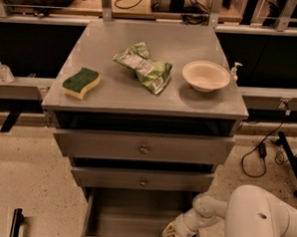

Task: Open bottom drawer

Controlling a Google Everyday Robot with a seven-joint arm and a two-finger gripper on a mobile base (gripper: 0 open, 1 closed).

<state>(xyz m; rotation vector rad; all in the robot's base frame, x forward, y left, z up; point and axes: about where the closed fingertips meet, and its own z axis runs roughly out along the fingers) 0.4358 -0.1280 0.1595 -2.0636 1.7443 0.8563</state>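
The bottom drawer point(128, 216) is standing pulled well out below the two other drawer fronts, showing its plain grey inside. Its front panel is running along the picture's lower edge. The claw point(173, 233) is sitting inside its front right corner.

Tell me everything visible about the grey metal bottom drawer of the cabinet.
The grey metal bottom drawer is pulled far out beneath the middle grey drawer front. Its plain grey floor and side walls show. Its front reaches the picture's lower edge, so no knob is visible. The robot's pale end effector sits at its right front corner; contact is unclear.
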